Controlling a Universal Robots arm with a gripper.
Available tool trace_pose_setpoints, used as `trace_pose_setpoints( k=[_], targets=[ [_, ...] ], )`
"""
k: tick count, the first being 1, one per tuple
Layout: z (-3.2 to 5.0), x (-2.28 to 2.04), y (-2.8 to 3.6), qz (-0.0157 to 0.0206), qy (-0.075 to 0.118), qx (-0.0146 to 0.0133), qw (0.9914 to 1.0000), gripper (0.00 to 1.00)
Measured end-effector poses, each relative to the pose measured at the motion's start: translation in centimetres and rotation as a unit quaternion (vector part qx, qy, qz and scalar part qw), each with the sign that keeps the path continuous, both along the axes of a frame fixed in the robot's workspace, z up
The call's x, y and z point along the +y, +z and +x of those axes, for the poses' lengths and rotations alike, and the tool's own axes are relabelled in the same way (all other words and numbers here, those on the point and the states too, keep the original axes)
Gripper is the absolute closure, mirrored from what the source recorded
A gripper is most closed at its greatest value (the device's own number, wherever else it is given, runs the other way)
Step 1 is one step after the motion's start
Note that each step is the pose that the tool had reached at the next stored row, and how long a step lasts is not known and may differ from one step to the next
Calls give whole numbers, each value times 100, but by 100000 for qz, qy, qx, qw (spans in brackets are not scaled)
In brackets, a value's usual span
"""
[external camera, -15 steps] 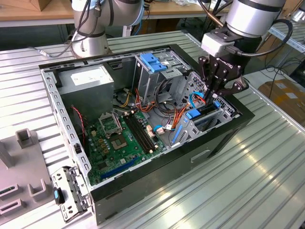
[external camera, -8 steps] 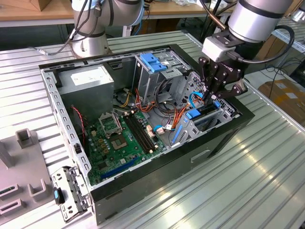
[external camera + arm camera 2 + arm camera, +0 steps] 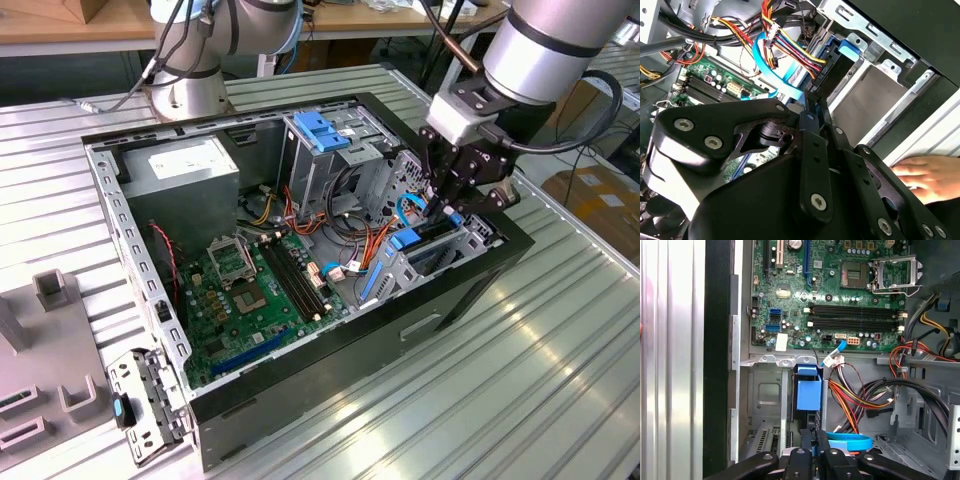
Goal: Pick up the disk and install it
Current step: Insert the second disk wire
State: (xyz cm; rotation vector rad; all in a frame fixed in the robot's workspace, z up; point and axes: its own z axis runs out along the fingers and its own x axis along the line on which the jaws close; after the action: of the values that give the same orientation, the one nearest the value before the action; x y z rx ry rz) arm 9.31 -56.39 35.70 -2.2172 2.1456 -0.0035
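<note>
Disk just below tool [image 3: 447,203].

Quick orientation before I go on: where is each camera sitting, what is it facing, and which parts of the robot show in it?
Exterior view: off the arm, above the table, looking down into the open computer case; shows the arm and gripper at the drive bay.
Second wrist view: on the arm, behind the gripper, facing the bay; a person's hand rests on the table beside the case.
First wrist view: on the arm, looking along the gripper at the motherboard.
Shared: both wrist views show the curved blue cable.
</note>
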Motion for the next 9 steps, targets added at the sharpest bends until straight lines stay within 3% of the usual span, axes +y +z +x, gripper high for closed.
trace_pose_setpoints(
  k=[4, 9],
  targets=[
    [-2, 0, -24, 820, -11, -39, 99997, 84],
    [-1, 0, -35, 1084, -6, -150, 99994, 84]
  ],
)
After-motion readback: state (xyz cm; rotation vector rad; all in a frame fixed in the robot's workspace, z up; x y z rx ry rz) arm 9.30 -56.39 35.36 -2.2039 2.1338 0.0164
